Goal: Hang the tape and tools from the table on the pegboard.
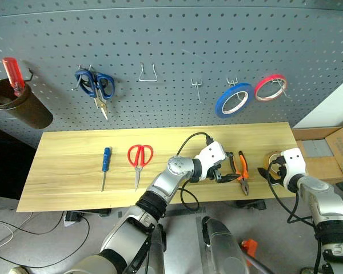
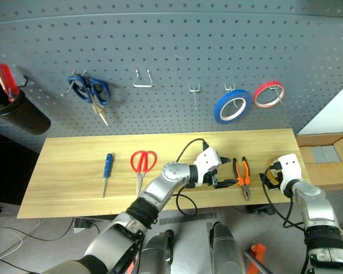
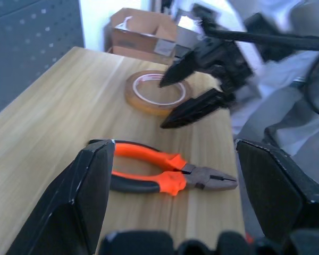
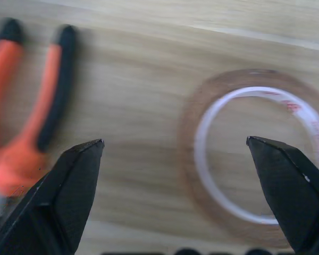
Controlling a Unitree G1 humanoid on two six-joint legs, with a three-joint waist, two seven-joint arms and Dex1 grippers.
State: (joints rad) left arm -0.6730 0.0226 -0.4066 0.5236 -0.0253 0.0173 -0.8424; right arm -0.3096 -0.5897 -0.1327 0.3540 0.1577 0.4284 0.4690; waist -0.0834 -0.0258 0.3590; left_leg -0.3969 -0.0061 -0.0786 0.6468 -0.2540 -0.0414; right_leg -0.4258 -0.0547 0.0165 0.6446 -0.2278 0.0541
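The tape [image 3: 158, 93], a thin tan ring, lies flat near the right end of the desk [image 1: 74, 148], about midway between its back and front edges. The right gripper [image 3: 173, 98] hangs just over it with its jaws wide apart and nothing between them; whether a fingertip touches the ring cannot be told. Just left of the tape lie the orange-and-black pliers [image 1: 242, 171], handles toward the pegboard [image 1: 177, 45] and nose toward the desk's front edge. The left gripper [image 1: 231, 178] reaches across from the left, its jaws spread wide and empty, close beside the pliers' handles. Farther left on the desk, well apart from the pliers, lie the red-handled scissors [image 1: 139, 161] with their blades pointing to the front edge, and beyond them the small blue-handled screwdriver [image 1: 105, 165]. On the pegboard above hang blue-handled scissors [image 1: 96, 87], a blue tape roll [image 1: 234, 100] and a red tape roll [image 1: 270, 88], with bare metal hooks [image 1: 147, 73] between them. At the board's far left a dark cup [image 1: 20, 104] holds a red-handled screwdriver [image 1: 13, 74]. Cardboard boxes [image 1: 331, 151] stand past the desk's right end.
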